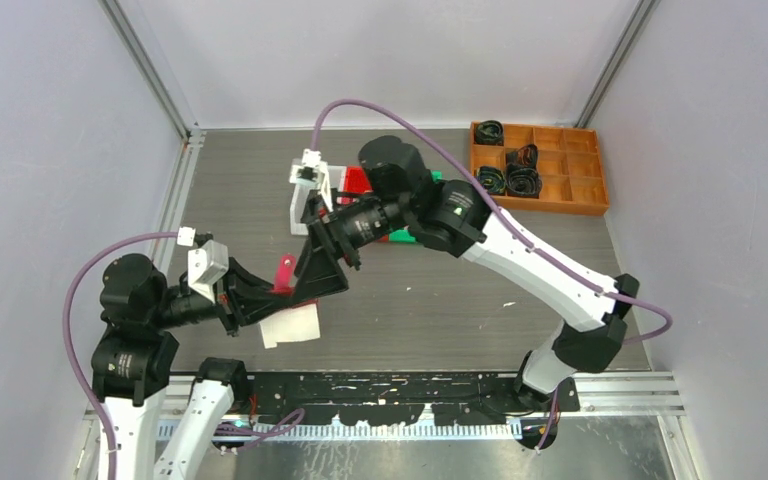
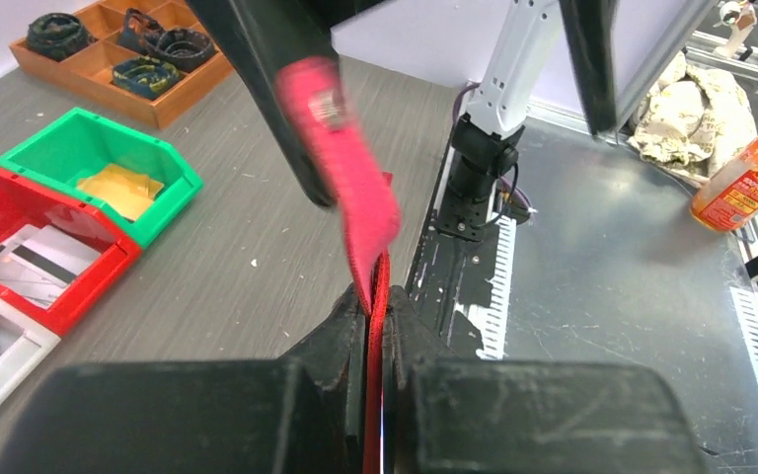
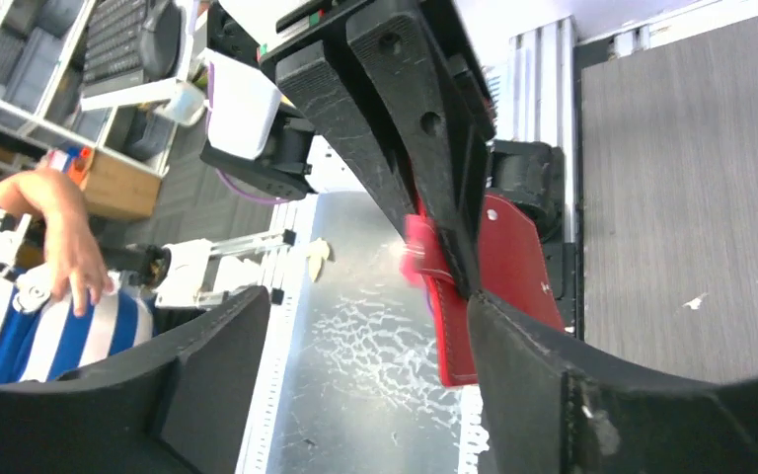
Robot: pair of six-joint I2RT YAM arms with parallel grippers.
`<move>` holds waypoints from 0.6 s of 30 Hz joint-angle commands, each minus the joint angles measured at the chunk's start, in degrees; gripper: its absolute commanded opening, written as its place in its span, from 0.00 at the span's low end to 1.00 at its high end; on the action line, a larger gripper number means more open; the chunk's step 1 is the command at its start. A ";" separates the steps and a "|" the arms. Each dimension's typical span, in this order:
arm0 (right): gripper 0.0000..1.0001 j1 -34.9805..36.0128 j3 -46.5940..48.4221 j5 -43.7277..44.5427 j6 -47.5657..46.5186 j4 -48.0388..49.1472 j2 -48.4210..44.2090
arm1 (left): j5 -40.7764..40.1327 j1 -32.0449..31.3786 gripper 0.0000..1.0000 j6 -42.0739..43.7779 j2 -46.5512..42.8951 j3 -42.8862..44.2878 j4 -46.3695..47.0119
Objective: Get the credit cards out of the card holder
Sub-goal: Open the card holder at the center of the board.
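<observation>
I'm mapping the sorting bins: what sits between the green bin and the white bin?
The red bin, holding pale cards, sits between the green bin and white bin; the left wrist view shows it.

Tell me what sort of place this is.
Most likely a robotics lab work cell: the left arm and right arm are bolted to the near edge of a table, pale panels on aluminium framing box it in, and a green bin and red bin sit on it.
</observation>
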 commanded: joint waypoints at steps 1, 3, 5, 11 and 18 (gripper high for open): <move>0.89 -3.07 -4.14 2.88 1.81 7.68 -6.49 | 0.19 0.00 0.00 -1.00 0.33 3.25 1.15; 0.96 -4.01 -7.79 3.70 1.43 9.11 -8.85 | -0.20 0.00 0.00 -3.57 1.46 3.92 2.60; 0.99 -4.74 -13.29 4.81 0.33 11.42 -11.82 | -0.54 0.00 0.00 -8.57 2.47 4.15 6.11; 1.00 -5.45 -35.32 11.88 -2.03 26.19 -22.93 | -2.57 0.00 0.00 -30.59 6.15 6.18 20.31; 1.00 -5.46 -51.83 15.01 -2.39 46.09 -29.38 | -4.51 -0.02 0.00 -46.12 9.62 8.38 29.95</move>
